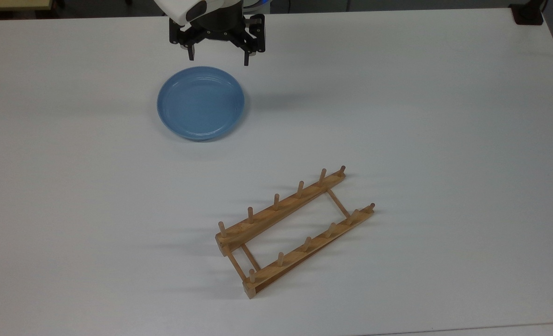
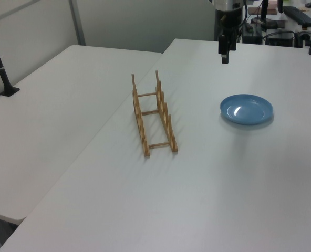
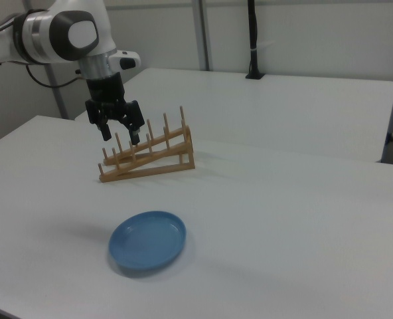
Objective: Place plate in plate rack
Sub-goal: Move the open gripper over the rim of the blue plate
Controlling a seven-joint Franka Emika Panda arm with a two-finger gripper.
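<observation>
The hand (image 1: pixel 219 55) hung in the air with its two dark fingers (image 1: pixel 191 52) spread wide apart and pointing down, gripping nothing. Just below it in the top view, the light-blue plate (image 1: pixel 201 103) lay flat on the white worktop (image 1: pixel 444 116), right side up and apart from the fingertips. In the right view the hand (image 3: pixel 121 133) stood above and behind the plate (image 3: pixel 147 240), clear of its rim, with open air between them. In the left view the hand (image 2: pixel 225 53) hovered beyond the plate (image 2: pixel 247 109), which sat a little to the left view's right of it. The wooden plate rack (image 1: pixel 295 227) rested on the worktop well away from the hand, toward the top view's lower right, lying at a slant, its two rails of upright pegs joined by thin crossbars and all its slots bare. In the left view the plate rack (image 2: pixel 153 116) stood to the left view's left of both hand and plate; in the right view the plate rack (image 3: pixel 148 155) showed just behind the fingers.
</observation>
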